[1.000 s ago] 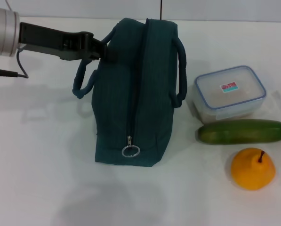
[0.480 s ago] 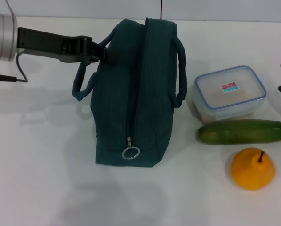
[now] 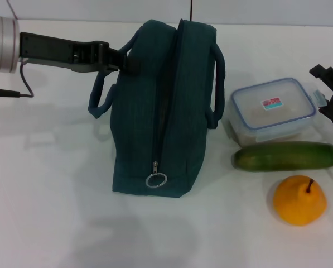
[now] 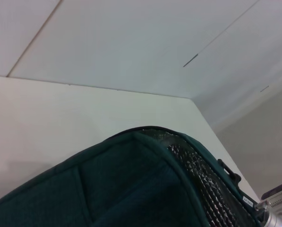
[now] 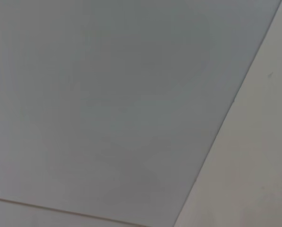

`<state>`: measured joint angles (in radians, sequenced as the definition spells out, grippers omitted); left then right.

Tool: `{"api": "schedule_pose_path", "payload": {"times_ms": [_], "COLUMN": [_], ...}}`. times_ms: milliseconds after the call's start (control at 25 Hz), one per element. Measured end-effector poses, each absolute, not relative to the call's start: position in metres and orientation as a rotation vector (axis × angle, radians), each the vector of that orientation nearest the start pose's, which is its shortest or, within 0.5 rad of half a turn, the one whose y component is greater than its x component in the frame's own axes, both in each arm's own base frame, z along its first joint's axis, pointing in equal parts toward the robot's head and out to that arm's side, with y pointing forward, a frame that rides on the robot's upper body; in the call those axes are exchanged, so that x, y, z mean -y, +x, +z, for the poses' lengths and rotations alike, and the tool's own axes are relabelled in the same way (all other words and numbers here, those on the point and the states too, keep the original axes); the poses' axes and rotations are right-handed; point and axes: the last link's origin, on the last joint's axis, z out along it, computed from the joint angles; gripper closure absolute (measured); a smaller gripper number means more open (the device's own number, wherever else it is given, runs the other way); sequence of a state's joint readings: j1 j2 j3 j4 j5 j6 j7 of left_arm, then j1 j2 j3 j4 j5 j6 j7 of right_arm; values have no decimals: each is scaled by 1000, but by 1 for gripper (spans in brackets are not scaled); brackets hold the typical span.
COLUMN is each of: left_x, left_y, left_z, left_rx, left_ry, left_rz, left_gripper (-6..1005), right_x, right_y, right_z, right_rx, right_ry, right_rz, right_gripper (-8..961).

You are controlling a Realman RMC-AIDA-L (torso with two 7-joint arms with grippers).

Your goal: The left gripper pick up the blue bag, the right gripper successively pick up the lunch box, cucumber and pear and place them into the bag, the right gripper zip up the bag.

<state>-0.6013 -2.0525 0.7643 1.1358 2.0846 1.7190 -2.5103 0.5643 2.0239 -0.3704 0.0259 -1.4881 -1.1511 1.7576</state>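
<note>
Since a moment ago the right gripper (image 3: 329, 96) has come further in from the right edge of the head view, now just beside the lunch box (image 3: 272, 110); its dark fingers stand apart, though the frame cuts most of it off. Over the same stretch the blue bag (image 3: 160, 106) has tipped slightly and its top has shifted.

That bag stands on the white surface (image 3: 49, 195) with its long axis running away from the robot, the zipper line along the top and the ring pull (image 3: 155, 179) at the near end. At the far left corner the left gripper (image 3: 121, 60) reaches the bag by the left handle (image 3: 99, 95) — whether it pinches fabric I cannot tell, as the tips are hidden. From the left wrist, silver lining (image 4: 202, 179) shows at the open seam.

Right of the bag the cucumber (image 3: 289, 156) lies crosswise, just in front of the lunch box, and the pear (image 3: 299, 200) sits nearer, stem up — toward the cucumber.
</note>
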Motion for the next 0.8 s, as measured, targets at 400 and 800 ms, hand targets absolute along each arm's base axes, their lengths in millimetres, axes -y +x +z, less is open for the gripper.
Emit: {"api": "schedule_pose_path", "payload": {"times_ms": [400, 800], "left_x": [-361, -359], "left_y": [-188, -189], "left_z": [70, 68], "left_rx": [1504, 1512], "left_ry": [-2563, -2559], "left_rz": [-580, -584], "left_gripper": [937, 937], "right_x": [-342, -339], "right_y": [312, 316], "right_z": [-37, -36], "right_rx": [-1895, -1892], "right_ry": [-1510, -1509], "right_rz": [1367, 1357], "right_gripper": [159, 197]}}
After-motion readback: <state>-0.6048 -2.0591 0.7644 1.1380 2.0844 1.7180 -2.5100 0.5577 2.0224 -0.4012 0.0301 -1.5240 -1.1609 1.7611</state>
